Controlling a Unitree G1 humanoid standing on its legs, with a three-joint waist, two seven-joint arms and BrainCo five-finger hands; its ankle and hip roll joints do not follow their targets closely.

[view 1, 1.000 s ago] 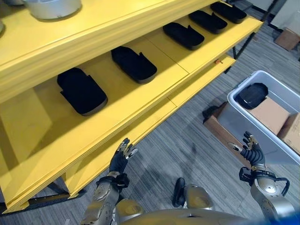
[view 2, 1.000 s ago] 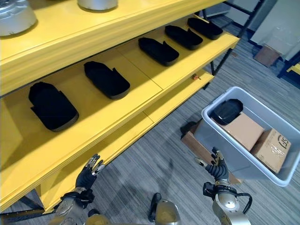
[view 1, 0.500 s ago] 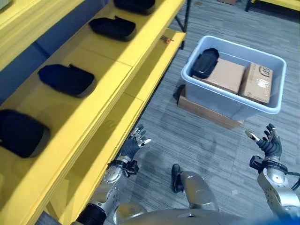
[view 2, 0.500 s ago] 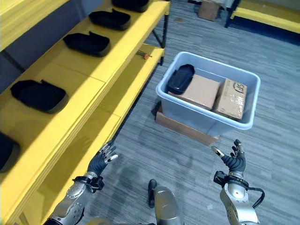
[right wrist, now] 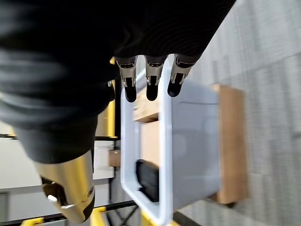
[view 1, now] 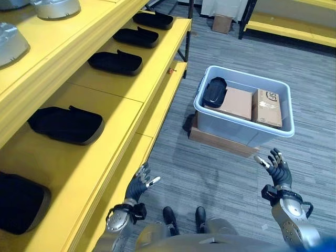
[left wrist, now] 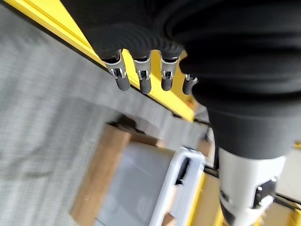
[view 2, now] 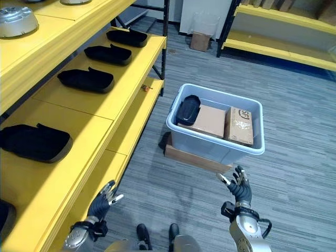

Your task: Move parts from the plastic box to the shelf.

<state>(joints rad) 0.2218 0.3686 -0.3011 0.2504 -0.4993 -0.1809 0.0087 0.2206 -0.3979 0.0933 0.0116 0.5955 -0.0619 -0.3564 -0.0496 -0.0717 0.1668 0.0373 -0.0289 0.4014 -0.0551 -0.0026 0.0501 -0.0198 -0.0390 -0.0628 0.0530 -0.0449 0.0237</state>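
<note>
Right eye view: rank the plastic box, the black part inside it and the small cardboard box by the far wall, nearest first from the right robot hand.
1. Plastic box, just ahead of the right robot hand.
2. Black part, at the box's far left corner.
3. Small cardboard box, on the floor by the far wall.

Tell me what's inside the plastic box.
The plastic box holds one black part at its shelf-side end and two cardboard boxes beside it. Anything beneath the cardboard is covered.

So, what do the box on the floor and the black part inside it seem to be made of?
The box looks like pale grey-blue plastic: smooth, slightly translucent walls and a rounded moulded rim. The black part looks like plastic, since it shows some shine.
</note>
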